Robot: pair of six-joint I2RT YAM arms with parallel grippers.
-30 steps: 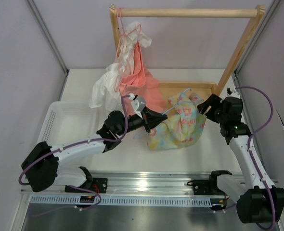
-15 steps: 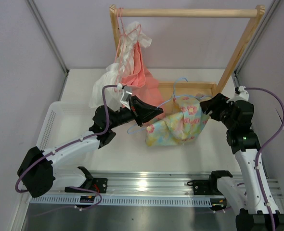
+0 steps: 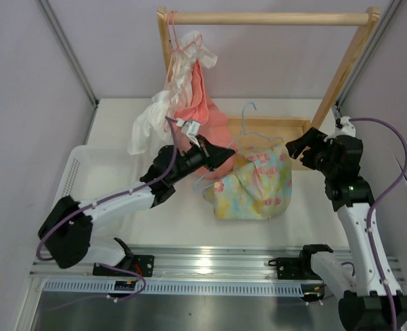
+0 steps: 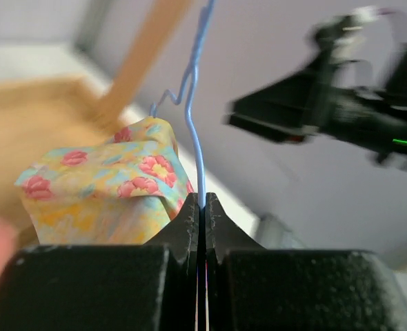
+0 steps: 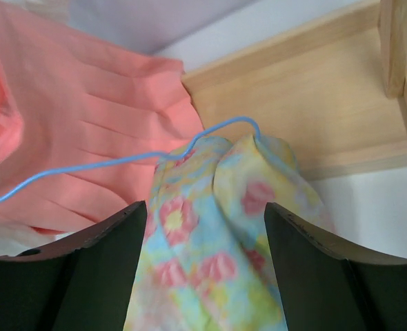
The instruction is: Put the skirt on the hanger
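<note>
The skirt, pale yellow and light blue with pink flowers, hangs bunched on the light-blue wire hanger above the table's middle. My left gripper is shut on the hanger's wire, seen pinched between the jaws in the left wrist view, with the skirt draped just beyond. My right gripper is open and empty, just right of the skirt. In the right wrist view the skirt fills the gap between the wide-apart fingers, and the hanger wire crosses above it.
A wooden rack stands at the back with a salmon-pink garment and a white garment on a pink hanger. Its wooden base lies behind the skirt. A white basket sits at the left.
My left gripper has kept the hanger with the skirt off the table and turned it a little. My right gripper has stayed open and moved up.
</note>
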